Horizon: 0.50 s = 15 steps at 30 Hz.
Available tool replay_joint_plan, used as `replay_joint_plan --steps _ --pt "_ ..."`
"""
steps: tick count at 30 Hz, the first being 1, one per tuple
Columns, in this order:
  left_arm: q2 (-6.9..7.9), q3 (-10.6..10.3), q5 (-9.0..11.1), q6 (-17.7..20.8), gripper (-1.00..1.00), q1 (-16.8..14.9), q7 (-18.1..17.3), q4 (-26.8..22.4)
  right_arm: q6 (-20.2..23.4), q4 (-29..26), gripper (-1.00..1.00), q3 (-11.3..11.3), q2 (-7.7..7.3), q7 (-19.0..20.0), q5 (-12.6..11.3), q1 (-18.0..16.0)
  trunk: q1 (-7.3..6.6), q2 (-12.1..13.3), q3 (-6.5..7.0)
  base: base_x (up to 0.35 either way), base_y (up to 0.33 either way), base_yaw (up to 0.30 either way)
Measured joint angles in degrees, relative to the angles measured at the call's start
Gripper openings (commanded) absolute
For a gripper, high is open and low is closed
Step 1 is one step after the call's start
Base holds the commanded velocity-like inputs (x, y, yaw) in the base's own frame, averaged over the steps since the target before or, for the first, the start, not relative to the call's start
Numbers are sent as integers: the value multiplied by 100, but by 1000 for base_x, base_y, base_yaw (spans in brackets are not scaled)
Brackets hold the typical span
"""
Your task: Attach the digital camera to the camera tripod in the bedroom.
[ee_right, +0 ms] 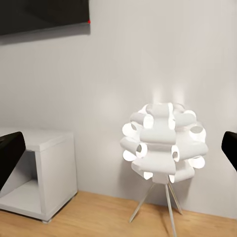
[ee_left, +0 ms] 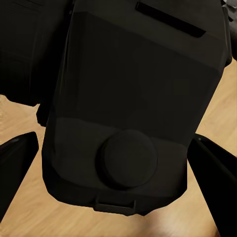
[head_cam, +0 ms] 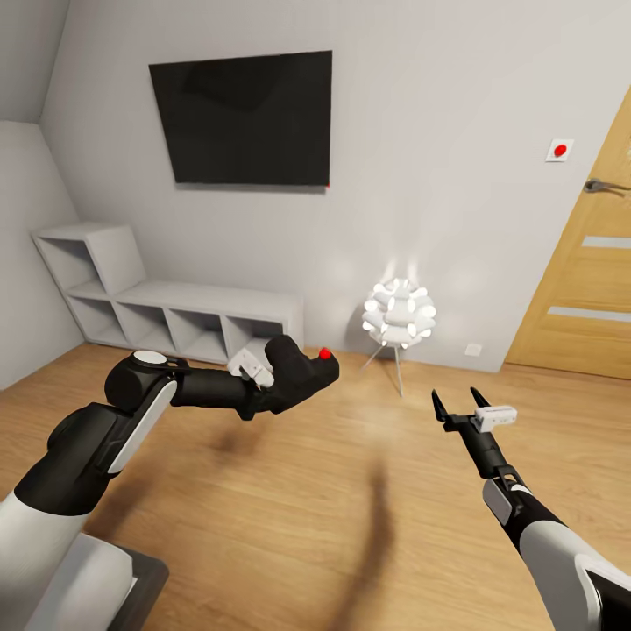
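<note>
**Inspector:** Currently, what does each arm hold?

**Operator:** My left gripper (head_cam: 294, 381) is closed on the digital camera (head_cam: 302, 372), carried above the wood floor (head_cam: 263, 517); in the left wrist view its fingers (ee_left: 17, 168) flank the black body. My right gripper (head_cam: 462, 405) is spread wide, holding nothing.

**Inspector:** Risks?

**Operator:** I judge the white ball lamp (head_cam: 400, 314) by the wall a likely false target, since it stands on thin legs. A base turn could also swing the camera into the shelf unit (head_cam: 175, 302).
</note>
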Motion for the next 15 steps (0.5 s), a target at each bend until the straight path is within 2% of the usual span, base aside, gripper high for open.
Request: replay_joint_plan --steps 15 --pt "1 -5 0 0 -100 -1 0 0 0 4 100 -1 0 4 0 0 -330 602 326 0 0 0"
